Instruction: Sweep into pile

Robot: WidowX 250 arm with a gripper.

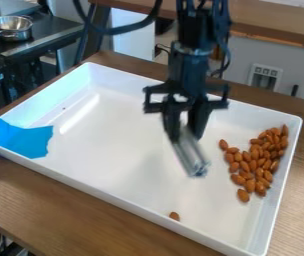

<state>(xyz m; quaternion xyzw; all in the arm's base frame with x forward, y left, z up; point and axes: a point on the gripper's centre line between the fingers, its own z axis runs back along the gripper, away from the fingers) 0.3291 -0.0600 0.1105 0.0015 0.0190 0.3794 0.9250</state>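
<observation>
The black gripper (183,131) hangs over the middle-right of the white tray (124,197), shut on a slim, shiny metallic bar (191,154) that slants down toward the tray floor. To the right of the bar, many brown almonds (253,161) lie in a loose cluster along the tray's right side. One single almond (174,216) rests apart from them, near the front wall of the tray. Whether the bar's lower end touches the tray floor, I cannot tell.
A blue cloth or sheet (22,139) drapes over the tray's left corner. The tray stands on a wooden table (61,204) with raised walls all round. Behind at the upper left, a metal bowl (12,27) sits on a dark counter. A tiny dark speck lies in the tray's left part.
</observation>
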